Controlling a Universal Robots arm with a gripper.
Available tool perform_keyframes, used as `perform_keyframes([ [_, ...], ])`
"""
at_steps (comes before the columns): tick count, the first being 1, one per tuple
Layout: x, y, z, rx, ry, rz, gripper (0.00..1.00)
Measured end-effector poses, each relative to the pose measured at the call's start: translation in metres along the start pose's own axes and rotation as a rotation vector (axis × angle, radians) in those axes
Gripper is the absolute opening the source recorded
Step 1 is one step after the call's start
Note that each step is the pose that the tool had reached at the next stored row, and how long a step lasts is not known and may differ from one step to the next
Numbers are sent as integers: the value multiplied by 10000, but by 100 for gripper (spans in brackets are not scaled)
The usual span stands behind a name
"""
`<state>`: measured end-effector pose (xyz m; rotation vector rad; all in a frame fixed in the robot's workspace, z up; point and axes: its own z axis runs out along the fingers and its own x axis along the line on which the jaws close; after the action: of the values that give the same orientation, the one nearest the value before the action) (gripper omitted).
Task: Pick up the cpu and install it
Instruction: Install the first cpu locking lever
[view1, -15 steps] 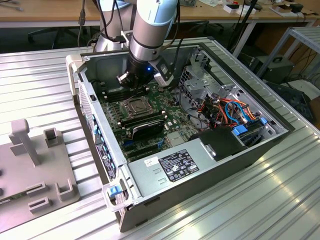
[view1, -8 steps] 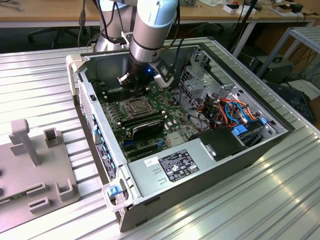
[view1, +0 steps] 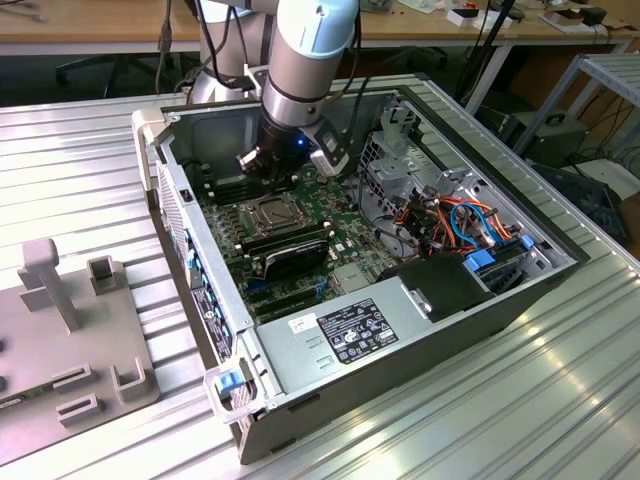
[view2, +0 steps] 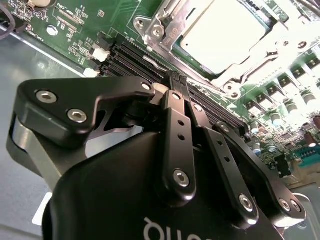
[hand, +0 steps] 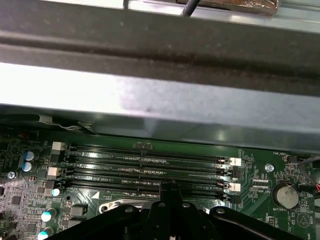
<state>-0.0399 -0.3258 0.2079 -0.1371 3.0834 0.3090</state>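
Observation:
The cpu (view2: 225, 34) is a flat silver-grey square lying in the black-framed socket (view2: 165, 30) on the green motherboard (view2: 75, 25), with the metal latch frame around its edges. In the exterior view the cpu (view1: 272, 212) sits mid-board inside the open computer case. My gripper (view2: 173, 81) is shut, its black fingertips pressed together with nothing between them. It hovers over the long memory slots (hand: 145, 170) right beside the socket. In the exterior view my gripper (view1: 262, 172) hangs just behind the socket.
The case's metal wall (hand: 150, 100) rises close beyond the memory slots. Black memory sticks (view1: 288, 246), a power supply (view1: 350, 330), a cable bundle (view1: 450, 220) and a drive cage (view1: 400, 170) crowd the case. A grey fixture (view1: 60, 340) stands at the exterior view's left.

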Motion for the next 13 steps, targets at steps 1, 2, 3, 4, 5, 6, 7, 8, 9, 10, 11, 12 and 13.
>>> perform_keyframes([
  [1,-8,-1,3,-1,0,0,11],
  [2,-12,-2,4,0,-1,0,11],
  [3,-13,-2,5,-1,-1,2,11],
  [4,-14,-2,5,-1,-1,1,11],
  [5,-14,-2,6,-1,0,0,11],
  [6,-16,-3,10,-4,0,-2,11],
  [7,-19,-4,14,-3,-1,-2,11],
  [8,-20,-5,18,-2,-1,0,11],
  [9,-21,-6,21,-1,-1,1,11],
  [10,-23,-7,26,-1,-1,1,11],
  [11,-24,-8,29,-1,-1,1,11],
  [12,-26,-9,34,0,0,0,11],
  [13,-28,-10,38,1,0,-1,11],
])
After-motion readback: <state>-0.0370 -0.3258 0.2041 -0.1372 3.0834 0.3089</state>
